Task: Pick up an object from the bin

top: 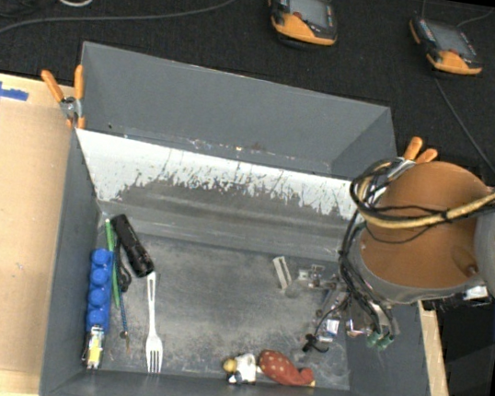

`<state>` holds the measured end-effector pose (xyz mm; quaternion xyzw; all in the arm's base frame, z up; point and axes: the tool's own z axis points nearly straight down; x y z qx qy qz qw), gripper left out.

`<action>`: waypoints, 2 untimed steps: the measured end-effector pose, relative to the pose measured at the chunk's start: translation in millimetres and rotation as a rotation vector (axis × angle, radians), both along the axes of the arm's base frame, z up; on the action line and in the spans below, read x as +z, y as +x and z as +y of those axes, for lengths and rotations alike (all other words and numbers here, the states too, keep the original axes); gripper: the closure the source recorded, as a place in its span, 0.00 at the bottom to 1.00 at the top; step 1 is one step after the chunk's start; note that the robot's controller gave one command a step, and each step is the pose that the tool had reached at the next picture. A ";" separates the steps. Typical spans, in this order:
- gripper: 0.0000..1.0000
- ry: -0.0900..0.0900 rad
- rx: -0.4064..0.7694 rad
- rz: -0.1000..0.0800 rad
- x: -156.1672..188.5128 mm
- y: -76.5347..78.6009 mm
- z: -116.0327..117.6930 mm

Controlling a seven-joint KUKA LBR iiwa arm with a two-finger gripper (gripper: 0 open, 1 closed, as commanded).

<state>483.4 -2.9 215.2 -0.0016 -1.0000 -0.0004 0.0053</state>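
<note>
My gripper (332, 325) hangs low over the right part of the bin floor, beneath the arm's orange cover. A small silvery clip-like piece (283, 273) lies just to its left, a little farther back. In front of it, by the bin's near wall, lies a red-brown lumpy thing (286, 369). A small white and yellow figure (241, 368) touches the left end of that lump. The gripper stands above the bare floor between these things, and whether it holds anything is hidden.
Along the left wall lie a white plastic fork (153, 325), a row of blue knobs with a yellow end (99, 290), a black tool (133, 247) and a thin green stick (112, 255). The arm's orange cover overhangs the right wall.
</note>
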 end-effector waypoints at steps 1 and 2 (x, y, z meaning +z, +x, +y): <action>0.00 0.000 0.000 -0.008 4.3 1.5 0.0; 0.00 0.000 0.107 -0.009 -75.9 -4.7 -18.5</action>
